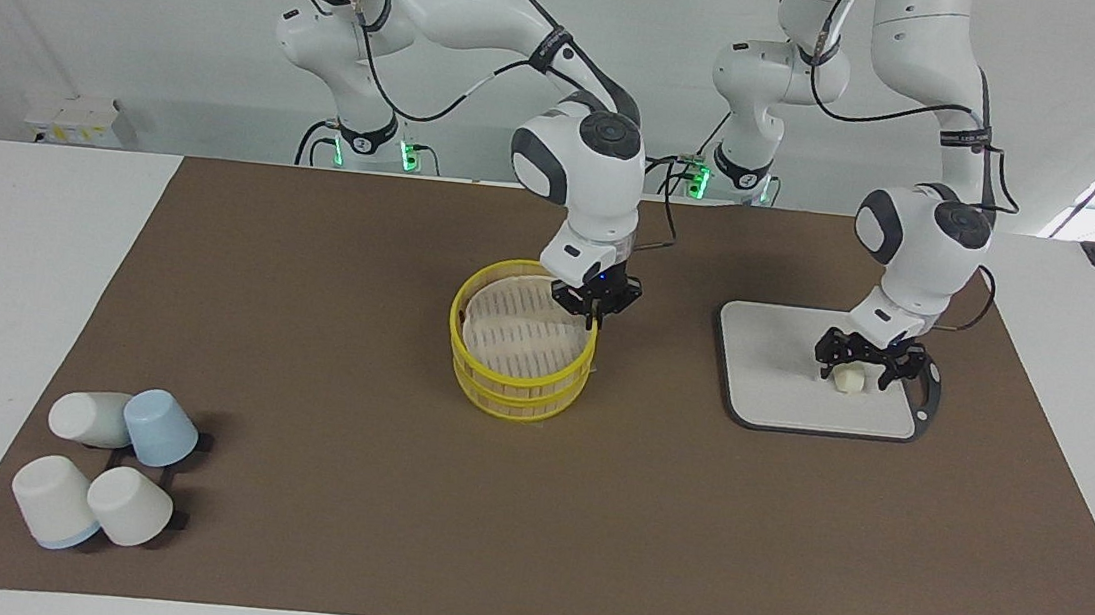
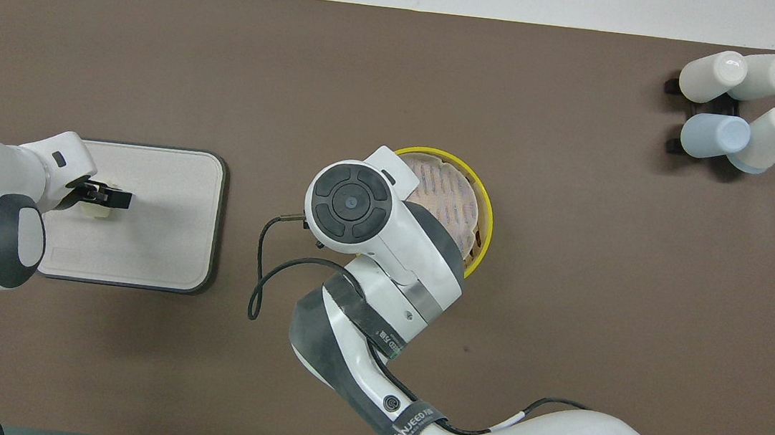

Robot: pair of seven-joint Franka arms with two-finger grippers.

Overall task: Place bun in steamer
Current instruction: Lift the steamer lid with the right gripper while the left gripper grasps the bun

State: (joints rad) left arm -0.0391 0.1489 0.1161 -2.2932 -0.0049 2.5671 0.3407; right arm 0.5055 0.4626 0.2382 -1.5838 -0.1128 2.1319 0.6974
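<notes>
The bun (image 1: 848, 380) lies on the grey-edged white board (image 1: 771, 369) toward the left arm's end. My left gripper (image 1: 855, 374) is down at the board, open, with a finger on each side of the bun. In the overhead view the left gripper (image 2: 106, 197) covers most of the bun (image 2: 98, 211). The steamer (image 1: 517, 337) stands mid-mat as a yellow-rimmed basket on top of a matching one. Its pale slatted floor shows dark gaps. My right gripper (image 1: 593, 310) is at the steamer's rim, on the side toward the board. The right arm hides part of the steamer (image 2: 458, 196) from above.
Several cups (image 1: 105, 466), white and pale blue, lie around a small black rack near the mat's corner farthest from the robots at the right arm's end; they also show in the overhead view (image 2: 741, 103). The board's handle loop (image 1: 927, 384) points toward the left arm's end.
</notes>
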